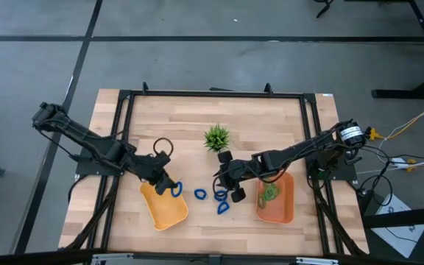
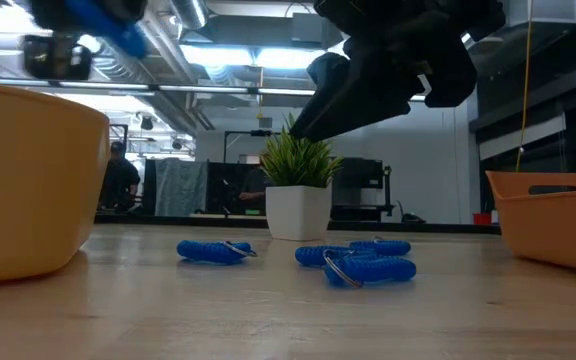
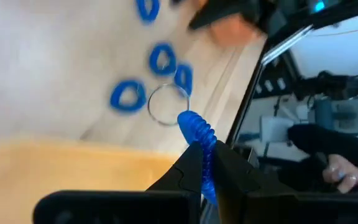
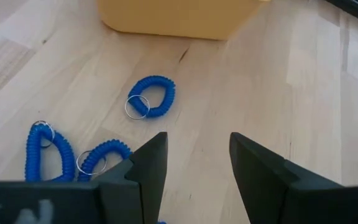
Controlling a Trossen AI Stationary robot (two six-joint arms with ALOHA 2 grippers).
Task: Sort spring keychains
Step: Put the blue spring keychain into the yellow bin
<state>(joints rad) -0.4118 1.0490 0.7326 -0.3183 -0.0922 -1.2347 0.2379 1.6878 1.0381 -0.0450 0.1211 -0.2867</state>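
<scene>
A blue spring keychain (image 3: 199, 134) is pinched between the fingers of the left gripper (image 1: 169, 185), which are clamped tight on its coil. In the left wrist view the coil runs lengthwise straight out from between the fingertips, its long axis in line with the fingers, and a metal split ring (image 3: 166, 104) hangs off its far end. In the high view this held keychain (image 1: 176, 189) sits above the inner edge of the yellow tray (image 1: 164, 210), on the side that faces the middle of the table.

Four more blue keychains lie flat on the wooden table (image 1: 197, 132) between the two trays: one alone (image 1: 200, 194) nearer the yellow tray, and three just under the right gripper (image 1: 227, 184). In the right wrist view the lone one (image 4: 152, 97) is an oval loop with its ring on the side toward the others, and two of the others lie beside the near finger.

The right gripper hovers above the table with its fingers partly open and nothing between them; bare wood shows in the gap.

The orange tray (image 1: 282, 210) on the right holds a clump of light green keychains (image 1: 270, 193). A small potted plant (image 1: 216, 138) stands behind the keychains, near the table's middle.
</scene>
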